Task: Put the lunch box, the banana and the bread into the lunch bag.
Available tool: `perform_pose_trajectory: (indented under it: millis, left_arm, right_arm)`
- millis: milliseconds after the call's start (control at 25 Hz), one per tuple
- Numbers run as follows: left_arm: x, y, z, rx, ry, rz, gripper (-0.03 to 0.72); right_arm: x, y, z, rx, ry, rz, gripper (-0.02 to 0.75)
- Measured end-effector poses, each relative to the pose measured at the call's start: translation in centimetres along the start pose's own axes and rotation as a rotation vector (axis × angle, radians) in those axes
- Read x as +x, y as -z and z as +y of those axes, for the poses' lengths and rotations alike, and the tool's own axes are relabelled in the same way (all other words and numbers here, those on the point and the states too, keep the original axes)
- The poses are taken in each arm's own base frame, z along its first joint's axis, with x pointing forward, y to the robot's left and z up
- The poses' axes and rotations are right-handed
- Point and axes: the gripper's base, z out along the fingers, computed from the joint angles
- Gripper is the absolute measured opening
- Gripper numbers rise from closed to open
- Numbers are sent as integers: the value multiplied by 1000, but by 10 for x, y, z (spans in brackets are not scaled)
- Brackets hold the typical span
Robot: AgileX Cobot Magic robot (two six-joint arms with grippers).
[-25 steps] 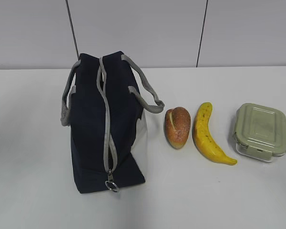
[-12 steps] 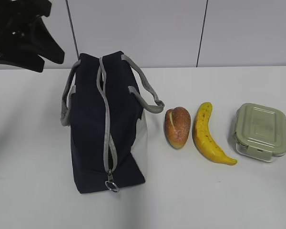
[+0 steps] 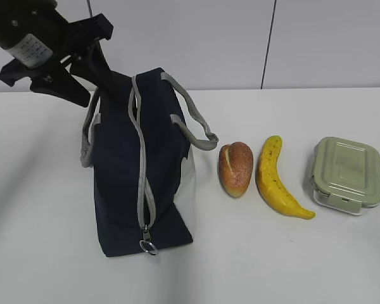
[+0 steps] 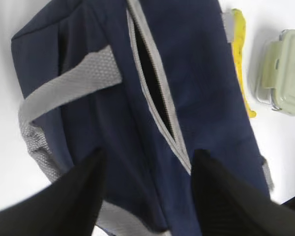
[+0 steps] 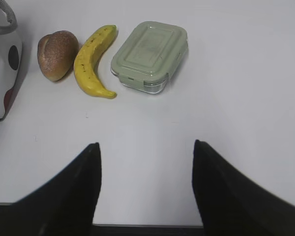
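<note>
The left gripper has come further into the exterior view than half a second ago, when only its dark bulk showed at the top left corner; a second ago it was not there at all. Its fingers are spread, nothing between them, and in the left wrist view they hang just above the far end of the lunch bag, one on each side of the zipper. The right gripper shows only in its own wrist view: fingers spread wide and empty, over bare table, well apart from the food.

Nothing on the table has shifted across the three exterior pictures (bag, bread, banana and box lie just as they did).

The lunch bag lies on the left half of the table, its long axis running from the far edge toward the camera, the zipper along the top and the ring pull at the near end. In the left wrist view the zipper gapes in a narrow dark slit. Grey handles flop to either side.

To its right stand the bread, then the banana, then the lunch box, in a row, none touching. The banana's long axis runs far to near, its lower end curving right toward the box. The bread's slash runs the same way. The lunch box's lid is on.
</note>
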Motion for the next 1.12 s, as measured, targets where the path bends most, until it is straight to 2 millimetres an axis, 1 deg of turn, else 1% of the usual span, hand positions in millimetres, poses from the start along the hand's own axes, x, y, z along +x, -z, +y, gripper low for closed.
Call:
perform_pose_trajectory:
  millis: [200, 320, 360, 440, 640, 680, 720, 1120]
  left_arm:
    - [-2, -21, 7, -13, 21, 68, 393]
    - [-2, -25, 9, -16, 25, 80, 390]
    - [-2, -25, 9, -16, 25, 80, 378]
    - [-2, -25, 9, -20, 22, 78, 325]
    - [-2, -25, 10, -33, 15, 78, 62]
    - [-2, -25, 11, -35, 14, 76, 23]
    - [-2, -25, 11, -35, 14, 74, 7]
    - [-5, -25, 11, -35, 12, 41, -2]
  right_arm:
    - [0, 0, 0, 0, 0, 0, 437]
    - [0, 0, 0, 0, 0, 0, 437]
    - [0, 0, 0, 0, 0, 0, 438]
    - [0, 0, 0, 0, 0, 0, 438]
    - [0, 0, 0, 0, 0, 0, 437]
    - [0, 0, 0, 0, 0, 0, 437]
    - [0, 0, 0, 0, 0, 0, 437]
    - [0, 0, 0, 0, 0, 0, 437]
